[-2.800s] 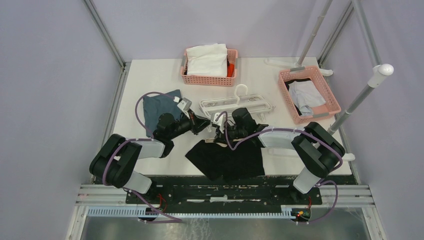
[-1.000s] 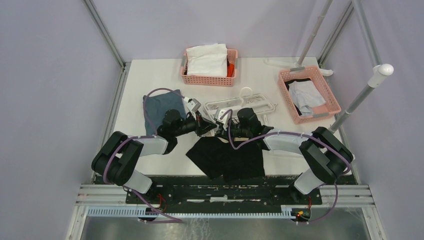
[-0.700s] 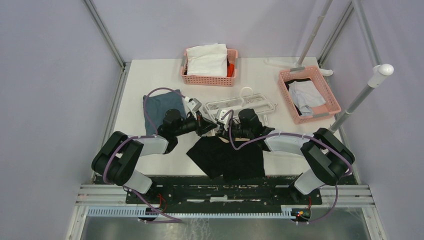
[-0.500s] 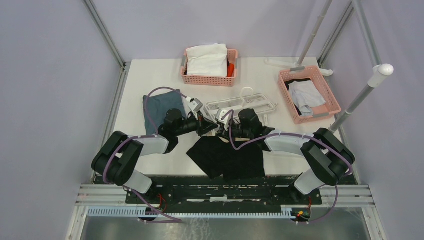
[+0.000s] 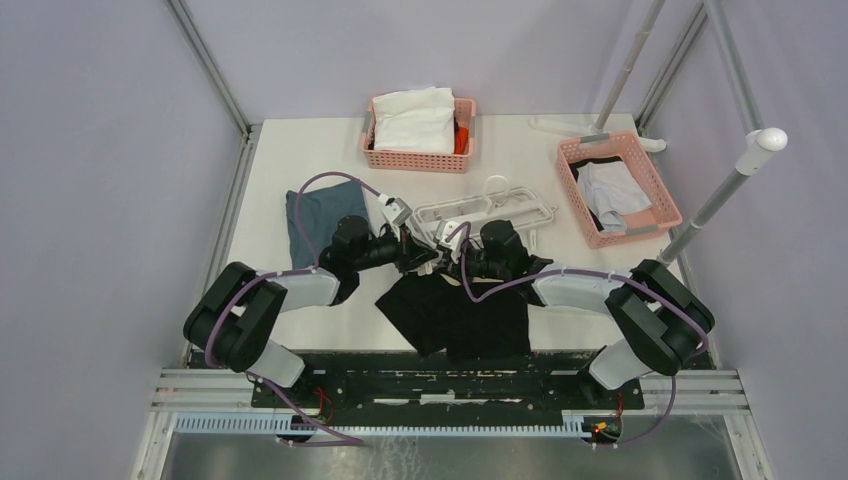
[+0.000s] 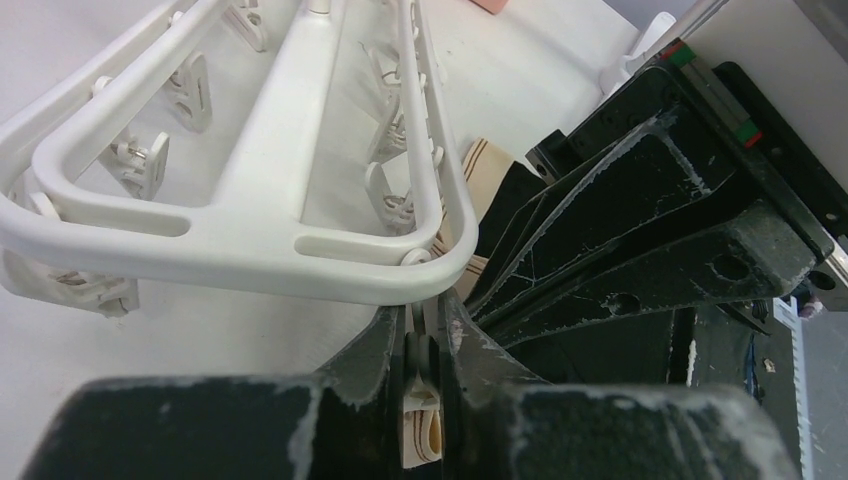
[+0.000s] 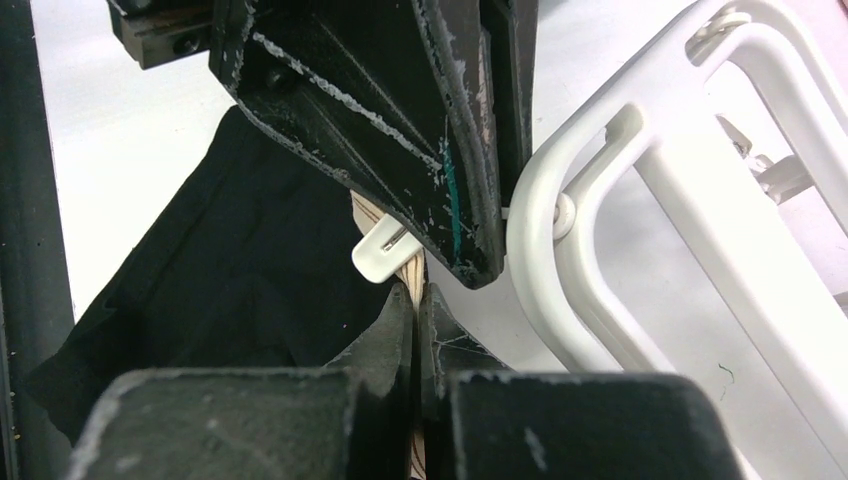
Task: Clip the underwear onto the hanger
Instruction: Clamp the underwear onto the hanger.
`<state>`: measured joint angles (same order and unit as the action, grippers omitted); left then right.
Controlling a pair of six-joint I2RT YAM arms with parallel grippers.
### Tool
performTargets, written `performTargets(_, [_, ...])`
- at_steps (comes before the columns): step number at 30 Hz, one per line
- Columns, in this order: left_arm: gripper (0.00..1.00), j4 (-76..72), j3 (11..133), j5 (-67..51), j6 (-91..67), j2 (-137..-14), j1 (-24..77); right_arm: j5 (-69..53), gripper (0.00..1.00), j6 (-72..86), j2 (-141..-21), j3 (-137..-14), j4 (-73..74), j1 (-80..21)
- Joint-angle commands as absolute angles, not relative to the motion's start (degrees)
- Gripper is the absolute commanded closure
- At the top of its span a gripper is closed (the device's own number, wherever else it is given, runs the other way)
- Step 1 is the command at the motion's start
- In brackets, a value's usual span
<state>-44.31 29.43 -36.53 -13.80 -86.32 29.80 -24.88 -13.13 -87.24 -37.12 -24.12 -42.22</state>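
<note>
left gripper [image 6: 424, 325] pinches a small white plastic clip [image 7: 383, 252] hanging at the near left corner of the white plastic rectangular frame hanger [image 6: 290, 130]. its jaws are only a sliver apart, with the clip and a strip of tan band between them. the right gripper [image 7: 414, 305] is pressed closed on the tan striped waistband [image 6: 485, 170] of the black soft-fabric underwear [image 5: 455, 315], its tips just beside the left fingers. compared with nearly three seconds ago, both grippers have travelled a little to the right. the hanger has slid slightly the same way, and the left arm now covers less of the folded blue-grey cloth [image 5: 322, 215]. the underwear lies spread on the white table [image 5: 300, 150] between the two arms, with its waistband edge lifted to the hanger's corner and the rest flat and dark. whether the band sits fully in the clip's mouth cannot be told, as the left gripper's body blocks that spot. beyond the hanger, a pink mesh basket [image 5: 415, 160] holds a white garment [image 5: 415, 120]. a second pink mesh basket [image 5: 640, 230] sits to the right, well apart. purple cables loop over both wrists.
</note>
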Motion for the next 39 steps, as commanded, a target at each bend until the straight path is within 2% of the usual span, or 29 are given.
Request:
performTargets(1, [0.83, -43.5, 32.0, -37.1, -9.4, -85.4, 30.7, -24.4, 0.99, -13.1, -84.8, -37.1, -29.1, -41.9])
performTargets(15, [0.7, -41.0, 32.3, -34.9, -7.2, -84.7, 31.6, -24.8, 0.98, -12.8, -84.8, -36.9, -29.7, -42.0])
performTargets(26, [0.48, -40.9, 32.1, -34.0, -7.1, -84.1, 31.8, -26.3, 0.96, -12.4, -85.4, -37.3, -29.7, -42.0])
performTargets(33, [0.26, -42.9, 31.0, -33.2, -8.4, -82.8, 31.8, -25.9, 0.85, -12.4, -87.0, -38.2, -28.7, -42.0])
performTargets(39, [0.18, -44.2, 28.2, -26.7, -10.2, -77.5, 31.8, -23.5, 0.7, -11.7, -89.4, -40.4, -25.9, -41.9])
